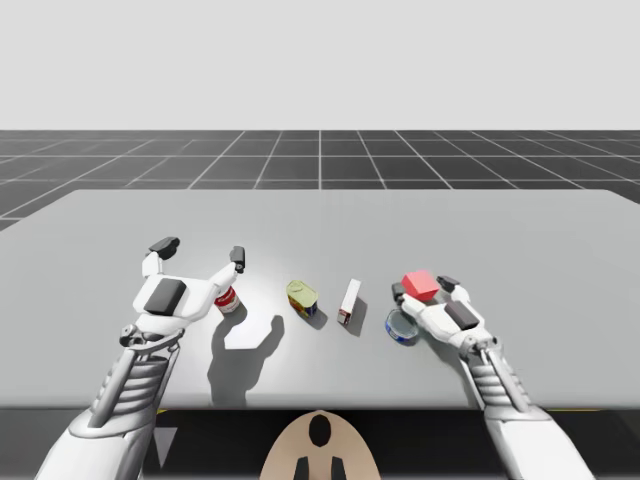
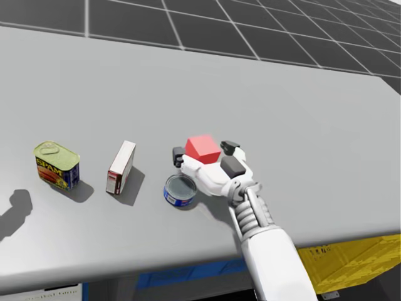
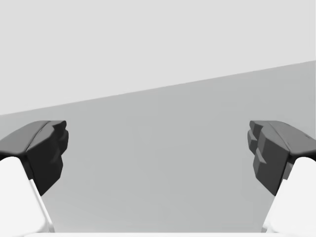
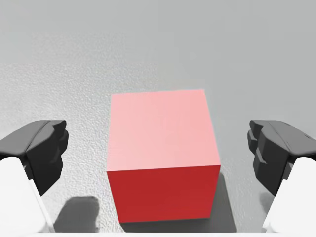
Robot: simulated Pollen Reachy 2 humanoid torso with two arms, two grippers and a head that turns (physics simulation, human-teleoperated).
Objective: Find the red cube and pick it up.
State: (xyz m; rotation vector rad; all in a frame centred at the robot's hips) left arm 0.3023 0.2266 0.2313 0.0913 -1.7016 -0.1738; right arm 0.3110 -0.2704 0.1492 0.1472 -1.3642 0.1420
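Right gripper point(image 4: 158, 150) released, straddling cube point(image 4: 159, 129), untouched, on bench point(image 1: 500, 230) right of centre; left gripper point(image 1: 201, 249) released, lower left.

Label print is carried by the yellow-and-blue rectangular can point(image 2: 56, 165) at left centre, the white box point(image 2: 121, 167) and the round blue can point(image 2: 180, 190); only "SPAM" on the rectangular can is reliably made out.

The cube point(image 4: 163, 163) is red, paler on top; the table point(image 1: 500, 230) is plain grey. The oblong tin point(image 2: 56, 164) is yellow and blue, the round can point(image 2: 180, 190) blue.
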